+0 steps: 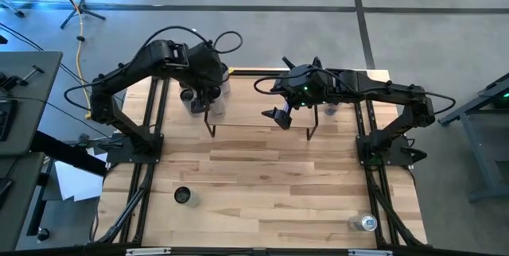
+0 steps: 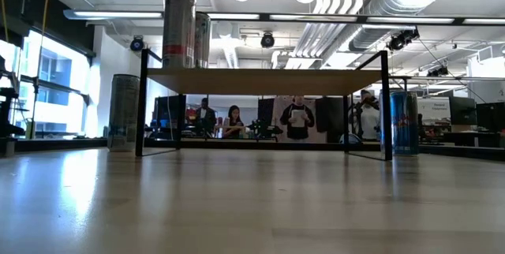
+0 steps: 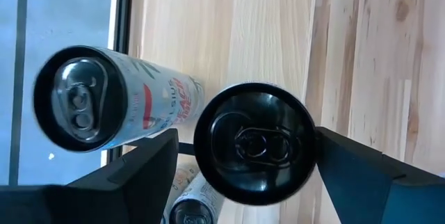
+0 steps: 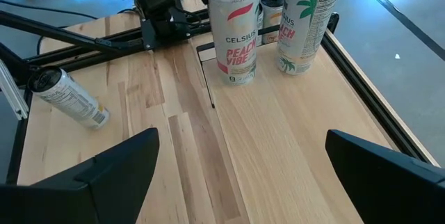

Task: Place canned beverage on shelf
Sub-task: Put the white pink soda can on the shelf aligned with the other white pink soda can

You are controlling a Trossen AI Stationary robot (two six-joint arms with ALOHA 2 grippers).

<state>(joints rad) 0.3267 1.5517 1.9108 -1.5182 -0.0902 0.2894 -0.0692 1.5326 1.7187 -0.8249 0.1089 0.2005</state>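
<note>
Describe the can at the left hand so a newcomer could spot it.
On the table, find the wood-topped shelf's left end. The can stands between the left hand's open fingers; its lid is all black, its neighbour's silver.

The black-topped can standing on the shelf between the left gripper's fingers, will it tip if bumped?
Probably: the can is tall and slim on a narrow base, near the shelf's end, so a high nudge may topple it. Its tab looks unopened, so likely fairly heavy. Fallen, it would roll.
</note>
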